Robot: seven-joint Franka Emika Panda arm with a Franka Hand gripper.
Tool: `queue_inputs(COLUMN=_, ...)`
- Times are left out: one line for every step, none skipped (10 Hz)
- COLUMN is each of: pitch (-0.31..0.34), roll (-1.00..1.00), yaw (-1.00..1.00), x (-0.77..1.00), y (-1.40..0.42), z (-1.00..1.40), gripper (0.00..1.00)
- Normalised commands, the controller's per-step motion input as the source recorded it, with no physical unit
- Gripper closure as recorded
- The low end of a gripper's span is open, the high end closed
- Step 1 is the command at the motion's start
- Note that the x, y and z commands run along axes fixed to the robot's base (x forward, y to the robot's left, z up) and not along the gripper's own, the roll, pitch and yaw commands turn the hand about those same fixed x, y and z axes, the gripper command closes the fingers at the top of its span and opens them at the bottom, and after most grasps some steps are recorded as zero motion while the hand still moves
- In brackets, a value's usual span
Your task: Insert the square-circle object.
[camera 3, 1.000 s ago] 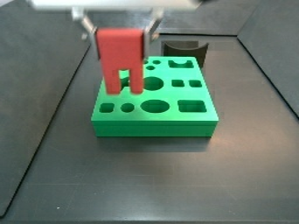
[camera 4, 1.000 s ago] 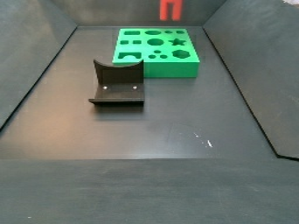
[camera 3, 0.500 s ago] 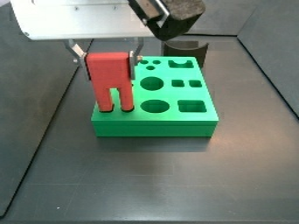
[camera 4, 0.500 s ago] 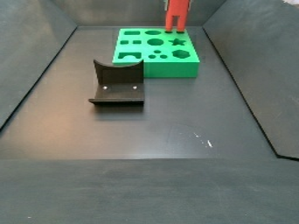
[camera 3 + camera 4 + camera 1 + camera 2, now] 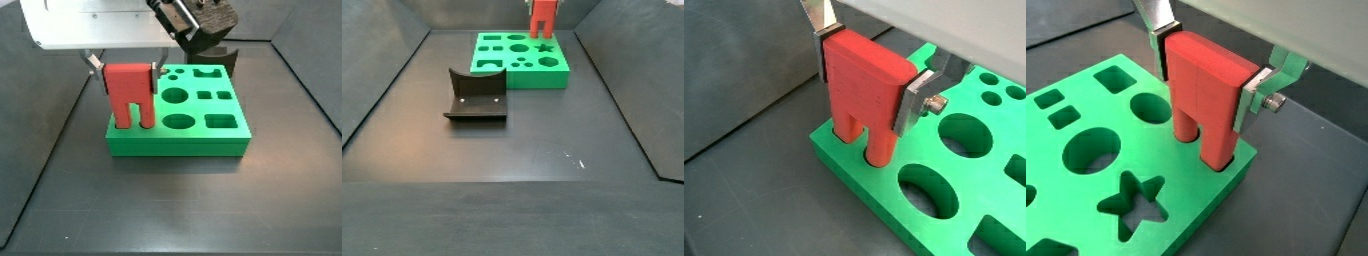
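My gripper (image 5: 871,70) is clamped on the square-circle obj (image 5: 865,95), a red two-pronged piece. The silver fingers (image 5: 919,92) press its flat sides near the top, and it stands upright. It hangs straight down from the gripper over a corner of the green board (image 5: 221,143). Both prongs reach down to the corner holes. A dark hole rim shows around one prong in a wrist view, but I can't tell how deep it sits. The dark fixture (image 5: 476,97) stands on the floor close to the board, w/ nothing in it.
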Motion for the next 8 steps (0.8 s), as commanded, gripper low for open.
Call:
queue_inputs(pitch=-0.013, roll=0.23, yaw=0.0, x=-0.14, y=0.0, z=-0.33, gripper=1.0)
queue_inputs(pitch=-0.046, roll=0.11, yaw=0.0, x=-0.26, y=0.0, z=-0.32, gripper=1.0)
queue_inputs(pitch=-0.09, roll=0.09, yaw=0.0, x=-0.16, y=0.0, z=-0.43, gripper=1.0)
queue_inputs(pitch=-0.077, roll=0.13, yaw=0.0, x=-0.02, y=-0.03, z=-0.5, gripper=1.0)
queue_inputs(pitch=-0.047, roll=0.12, yaw=0.0, x=0.0, y=-0.05, z=-0.51, gripper=1.0)
queue_inputs(pitch=-0.034, roll=0.07, yaw=0.0, x=0.0, y=-0.05, z=-0.53, gripper=1.0)
queue_inputs(pitch=-0.031, roll=0.1, yaw=0.0, x=0.0, y=-0.04, z=-0.51, gripper=1.0)
queue_inputs(pitch=-0.017, roll=0.15, yaw=0.0, x=0.0, y=-0.01, z=-0.45, gripper=1.0)
